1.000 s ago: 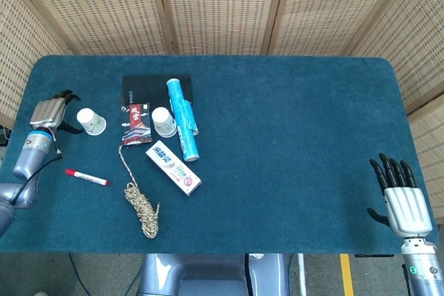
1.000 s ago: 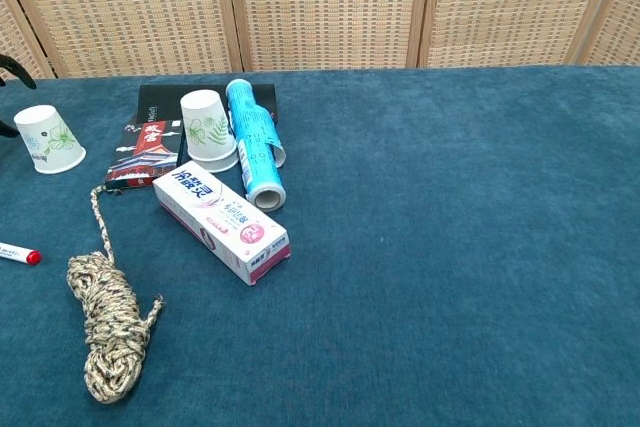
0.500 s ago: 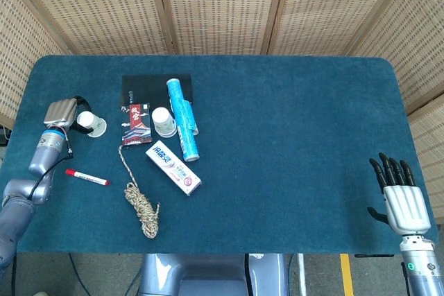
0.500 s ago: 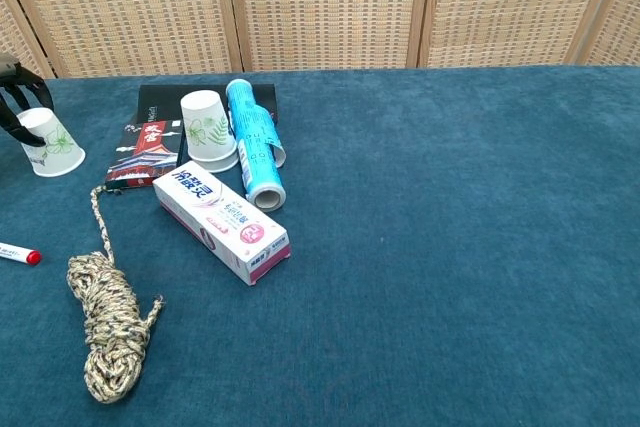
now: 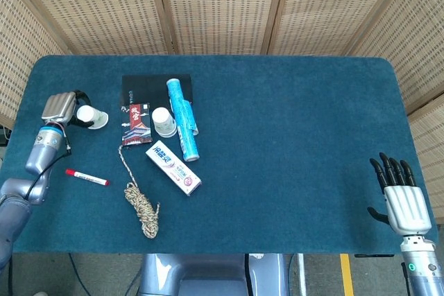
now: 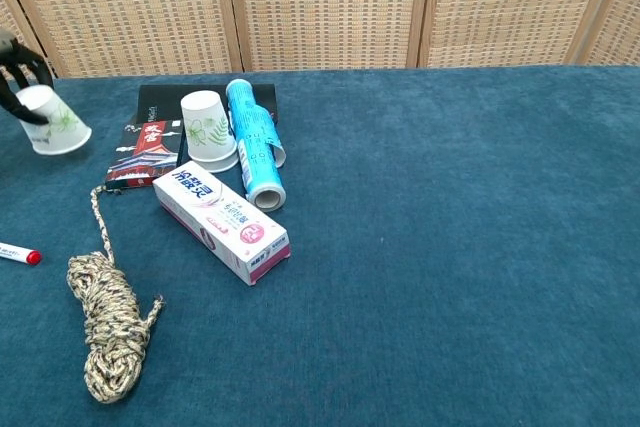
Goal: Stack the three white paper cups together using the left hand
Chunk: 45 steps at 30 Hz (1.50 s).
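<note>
My left hand (image 5: 61,108) grips a white paper cup (image 5: 93,116) with a green leaf print at the table's far left. In the chest view this cup (image 6: 56,125) is tilted, its rim toward the right, with dark fingers (image 6: 22,78) wrapped over its upper end. Another white cup (image 5: 164,122) stands upside down in the middle left, against a blue tube; a doubled rim shows at the bottom of this cup (image 6: 208,129). My right hand (image 5: 399,197) rests open at the front right corner, holding nothing.
A blue tube (image 6: 252,143) lies beside the upturned cup. A toothpaste box (image 6: 220,220) lies in front of it. A black booklet (image 6: 160,105), a red packet (image 6: 141,156), a coiled rope (image 6: 105,325) and a red marker (image 5: 87,177) fill the left side.
My left hand moved right to the far-left cup, closed around it and raised it into a tilt. The right hand has not moved.
</note>
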Motion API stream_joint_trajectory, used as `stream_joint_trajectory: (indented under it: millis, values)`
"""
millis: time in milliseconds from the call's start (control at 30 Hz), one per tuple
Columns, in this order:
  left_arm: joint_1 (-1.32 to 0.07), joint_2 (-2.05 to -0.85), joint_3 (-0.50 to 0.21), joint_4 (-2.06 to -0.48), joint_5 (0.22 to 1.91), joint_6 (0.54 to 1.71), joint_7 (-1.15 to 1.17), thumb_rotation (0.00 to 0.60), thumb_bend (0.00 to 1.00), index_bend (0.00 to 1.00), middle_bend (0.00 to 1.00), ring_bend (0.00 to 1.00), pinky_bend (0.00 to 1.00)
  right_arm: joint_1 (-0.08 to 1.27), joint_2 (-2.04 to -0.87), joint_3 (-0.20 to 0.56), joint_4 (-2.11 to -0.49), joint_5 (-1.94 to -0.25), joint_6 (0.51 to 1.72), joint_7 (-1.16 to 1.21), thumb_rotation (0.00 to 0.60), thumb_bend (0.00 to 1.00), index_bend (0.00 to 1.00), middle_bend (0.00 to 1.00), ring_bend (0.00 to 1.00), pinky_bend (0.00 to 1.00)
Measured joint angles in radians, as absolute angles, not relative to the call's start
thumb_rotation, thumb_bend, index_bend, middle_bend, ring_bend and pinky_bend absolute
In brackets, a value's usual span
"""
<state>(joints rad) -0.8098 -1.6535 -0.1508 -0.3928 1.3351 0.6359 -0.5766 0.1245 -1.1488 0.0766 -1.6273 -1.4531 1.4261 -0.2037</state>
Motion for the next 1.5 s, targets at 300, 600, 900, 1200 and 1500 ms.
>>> stream_joint_trajectory:
  millis: [300, 600, 900, 1200, 1500]
  values:
    - [-0.804, -1.502, -0.17, -0.702, 1.383, 0.818, -0.619, 0.6, 0.18, 0.53, 0.35, 0.36, 0.39, 0.119, -1.136, 0.072, -1.64, -1.473, 1.442, -0.182, 0.6, 0.0, 0.05, 0.0, 0.0, 0.0]
    - [-0.835, -1.345, -0.233, -1.19, 1.329, 0.861, -0.417, 0.6, 0.18, 0.53, 0.36, 0.36, 0.39, 0.114, -1.12, 0.078, -1.64, -1.469, 1.45, -0.147, 0.6, 0.0, 0.05, 0.0, 0.0, 0.0]
    - [-0.904, -1.347, -0.296, -1.271, 1.116, 0.803, -0.139, 0.6, 0.18, 0.53, 0.36, 0.36, 0.39, 0.114, -1.105, 0.089, -1.63, -1.447, 1.444, -0.111, 0.6, 0.0, 0.05, 0.0, 0.0, 0.0]
    - [-0.938, -1.362, -0.308, -1.228, 0.987, 0.719, -0.064, 0.6, 0.16, 0.53, 0.35, 0.36, 0.39, 0.116, -1.107, 0.089, -1.631, -1.448, 1.44, -0.117, 0.6, 0.0, 0.05, 0.0, 0.0, 0.0]
    - [-0.962, -1.406, -0.313, -1.159, 0.939, 0.684, -0.05, 0.6, 0.16, 0.53, 0.36, 0.36, 0.39, 0.118, -1.112, 0.091, -1.63, -1.441, 1.437, -0.127, 0.6, 0.0, 0.05, 0.0, 0.0, 0.0]
